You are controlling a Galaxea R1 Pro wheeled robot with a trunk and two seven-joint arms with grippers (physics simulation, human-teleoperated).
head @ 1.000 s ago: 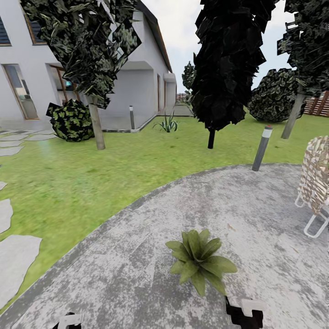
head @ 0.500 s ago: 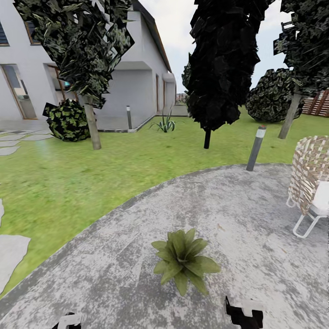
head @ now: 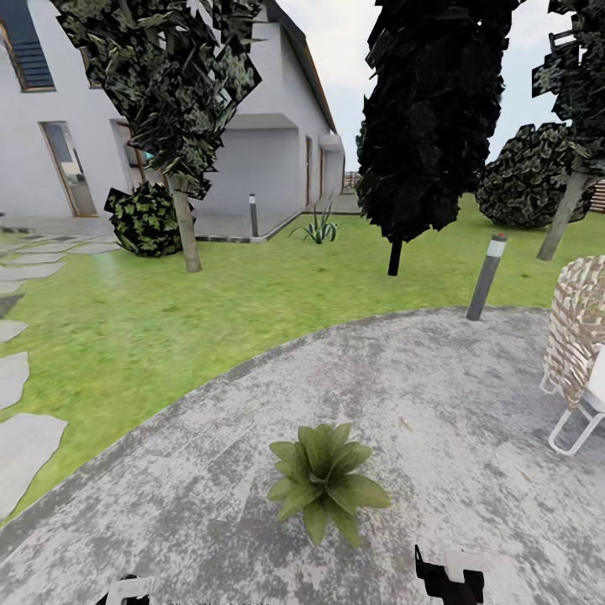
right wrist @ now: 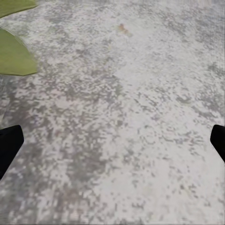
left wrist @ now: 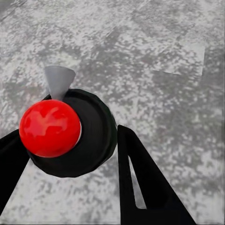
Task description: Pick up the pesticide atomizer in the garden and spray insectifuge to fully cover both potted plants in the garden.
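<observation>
Now left end effector [left wrist: 70, 154] grips pesticide atomizer [left wrist: 70, 133]; potted plant [head: 323, 479] on patio [head: 437, 395].

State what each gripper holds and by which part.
The left gripper grips the pesticide atomizer by its dark round body, below the red top. The right gripper is open, holding nothing.

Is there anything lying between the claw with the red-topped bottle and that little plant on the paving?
Nothing visible. In the head view only bare grey patio lies between the left claw and the plant. The chair and lamp post stand well off to the right.
</observation>
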